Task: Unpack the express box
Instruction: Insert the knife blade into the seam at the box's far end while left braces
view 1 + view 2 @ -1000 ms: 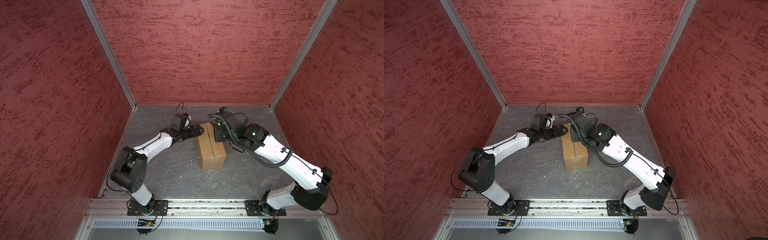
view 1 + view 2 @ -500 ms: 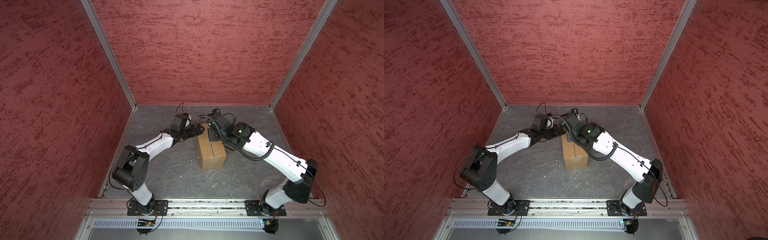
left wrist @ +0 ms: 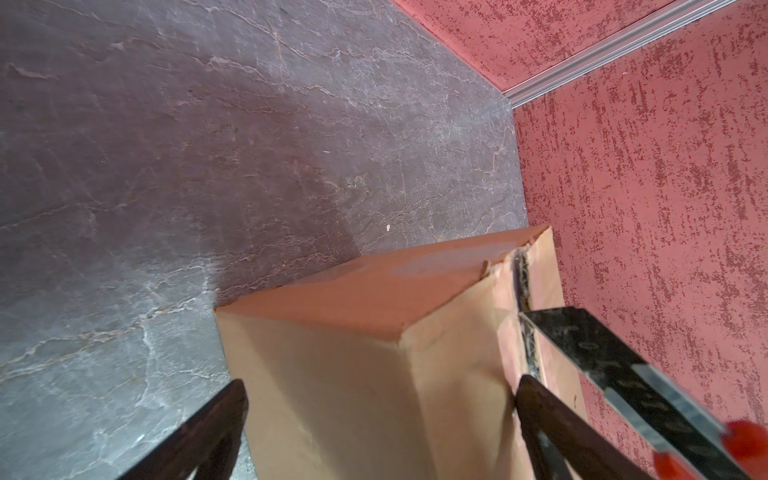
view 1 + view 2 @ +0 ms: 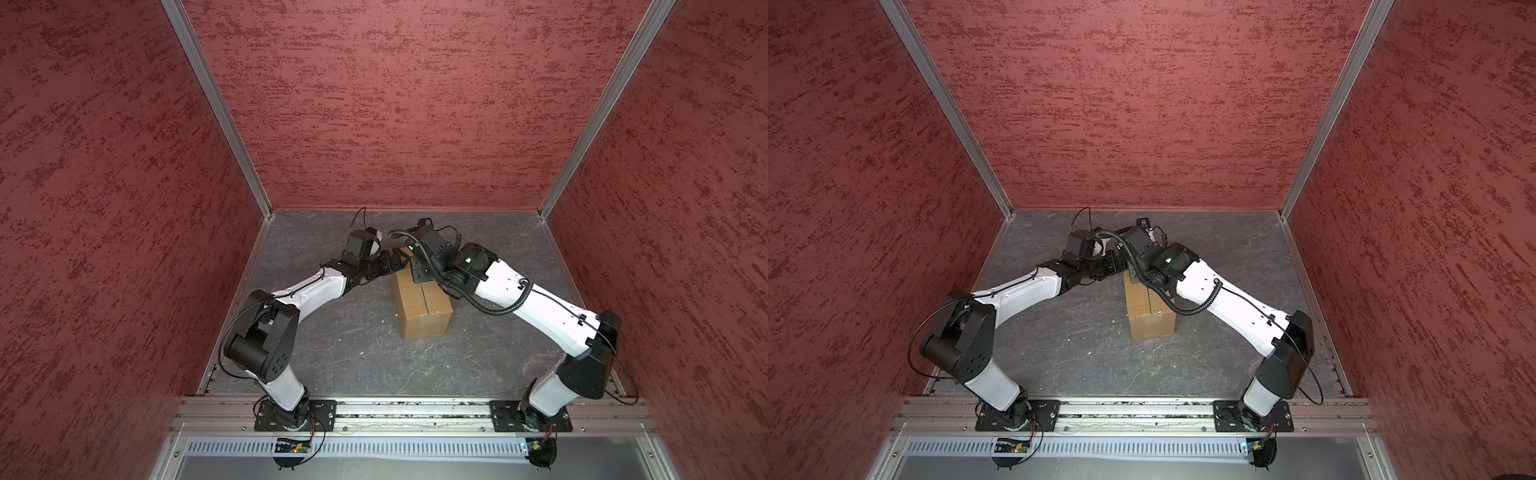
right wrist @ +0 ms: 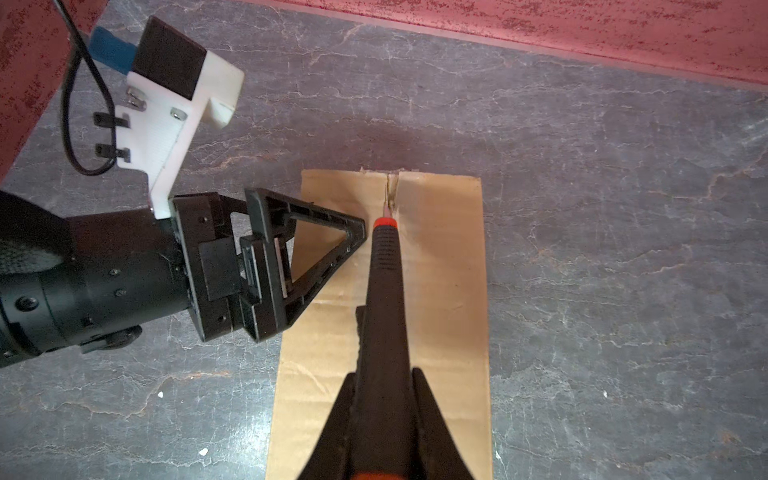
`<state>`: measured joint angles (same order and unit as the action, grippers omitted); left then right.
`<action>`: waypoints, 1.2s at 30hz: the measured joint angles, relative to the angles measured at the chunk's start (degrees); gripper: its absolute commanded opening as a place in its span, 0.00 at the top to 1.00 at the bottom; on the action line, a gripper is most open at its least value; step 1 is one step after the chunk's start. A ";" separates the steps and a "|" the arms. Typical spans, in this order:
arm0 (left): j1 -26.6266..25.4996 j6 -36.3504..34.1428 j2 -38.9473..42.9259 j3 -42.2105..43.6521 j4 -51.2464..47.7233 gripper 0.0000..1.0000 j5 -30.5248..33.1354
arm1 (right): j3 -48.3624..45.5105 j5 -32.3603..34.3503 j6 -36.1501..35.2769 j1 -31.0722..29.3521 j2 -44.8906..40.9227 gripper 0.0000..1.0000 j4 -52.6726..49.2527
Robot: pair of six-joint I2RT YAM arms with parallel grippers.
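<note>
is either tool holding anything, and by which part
Right tool grips the utility knife by the rear of its black handle; left tool is open, holding nothing.

Rough, mottled red panels close the space on three sides: a back wall (image 4: pixel 395 104), a left wall (image 4: pixel 104 216) and a right wall (image 4: pixel 685 249), joined at the far corners by aluminium posts (image 4: pixel 216 108). The counter (image 4: pixel 353 357) is dark grey with pale, slate-like veins and a few white specks (image 5: pixel 203 451). An aluminium rail (image 4: pixel 415 409) and a slotted strip (image 4: pixel 415 448) run along its near edge.
</note>
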<state>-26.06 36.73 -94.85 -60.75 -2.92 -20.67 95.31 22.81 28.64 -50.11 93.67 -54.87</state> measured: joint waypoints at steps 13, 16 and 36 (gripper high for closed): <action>-0.17 0.13 0.00 0.00 0.02 0.00 0.00 | 1.01 1.70 -1.05 0.02 0.55 1.00 -0.87; -0.28 0.15 0.00 0.00 0.02 0.00 0.00 | 1.01 1.68 -1.27 0.07 0.98 1.00 -0.83; -0.31 0.85 -0.09 0.09 0.04 0.00 -0.09 | 1.01 0.79 -1.64 0.39 1.40 1.00 -0.79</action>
<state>-26.37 37.58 -94.94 -60.66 -2.87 -20.75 96.31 23.59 27.00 -49.71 95.07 -55.66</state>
